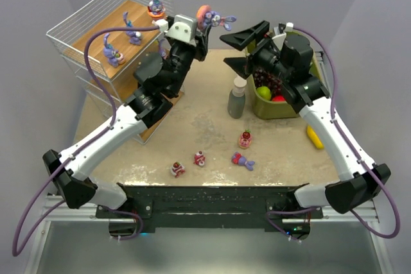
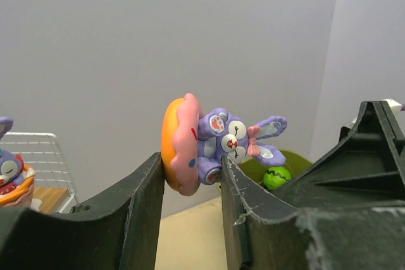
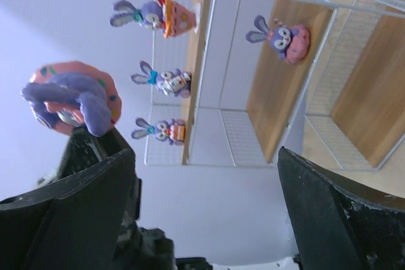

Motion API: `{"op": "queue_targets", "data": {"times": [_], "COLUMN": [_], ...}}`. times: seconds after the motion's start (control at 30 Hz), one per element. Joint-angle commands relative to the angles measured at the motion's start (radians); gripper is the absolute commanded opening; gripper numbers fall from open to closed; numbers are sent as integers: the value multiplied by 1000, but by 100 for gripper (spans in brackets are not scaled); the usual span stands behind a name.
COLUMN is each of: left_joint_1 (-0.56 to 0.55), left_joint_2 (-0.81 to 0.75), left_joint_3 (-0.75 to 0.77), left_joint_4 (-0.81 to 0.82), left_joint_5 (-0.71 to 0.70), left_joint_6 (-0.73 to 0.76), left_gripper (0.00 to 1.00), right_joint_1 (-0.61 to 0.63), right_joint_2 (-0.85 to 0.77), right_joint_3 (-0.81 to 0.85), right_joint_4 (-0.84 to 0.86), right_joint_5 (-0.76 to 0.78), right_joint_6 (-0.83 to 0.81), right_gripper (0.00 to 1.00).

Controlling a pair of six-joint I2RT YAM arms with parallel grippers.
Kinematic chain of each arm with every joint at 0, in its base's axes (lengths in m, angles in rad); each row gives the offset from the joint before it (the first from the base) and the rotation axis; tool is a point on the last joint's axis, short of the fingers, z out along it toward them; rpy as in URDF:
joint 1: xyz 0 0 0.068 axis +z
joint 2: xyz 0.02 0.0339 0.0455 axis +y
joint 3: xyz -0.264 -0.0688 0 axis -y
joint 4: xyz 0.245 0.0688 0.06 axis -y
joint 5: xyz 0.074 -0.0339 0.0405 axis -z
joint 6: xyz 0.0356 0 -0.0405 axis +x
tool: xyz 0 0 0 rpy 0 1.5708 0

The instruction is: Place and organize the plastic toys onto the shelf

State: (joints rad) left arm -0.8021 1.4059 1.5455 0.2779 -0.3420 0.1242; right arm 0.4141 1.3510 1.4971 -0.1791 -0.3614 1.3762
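Sideways, the bunny [image 2: 218,140] sits pinched between the left fingers [image 2: 139,219]; the right fingers [image 3: 329,219] gape wide.

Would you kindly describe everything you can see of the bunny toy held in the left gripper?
The bunny is a glossy purple plastic figurine with long ears, white eyes and a pink bow, seated on a round pink base with an orange underside. It is tipped sideways, ears pointing away from the base, pinched at base and feet by the left gripper, and held in the air beside the top tier of the shelf.
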Motion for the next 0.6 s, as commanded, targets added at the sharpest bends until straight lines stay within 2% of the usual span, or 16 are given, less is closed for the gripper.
{"op": "queue_targets", "data": {"times": [0.0, 0.27, 0.4, 0.57], "left_joint_1": [-28, -65, -91, -147], "left_joint_2": [13, 50, 59, 119], "left_joint_3": [-25, -67, -79, -74], "left_joint_4": [257, 372, 432, 579], "left_joint_5": [-135, -215, -241, -324], "left_joint_6": [106, 163, 189, 324], "left_gripper": [0, 0, 0, 0], "right_joint_1": [2, 0, 2, 23], "right_joint_2": [-36, -26, 5, 52], "right_joint_3": [107, 172, 193, 233], "right_joint_4": [30, 32, 20, 23], "right_joint_5": [145, 246, 245, 272], "right_joint_6": [103, 107, 113, 116], "right_gripper": [99, 99, 99, 99]}}
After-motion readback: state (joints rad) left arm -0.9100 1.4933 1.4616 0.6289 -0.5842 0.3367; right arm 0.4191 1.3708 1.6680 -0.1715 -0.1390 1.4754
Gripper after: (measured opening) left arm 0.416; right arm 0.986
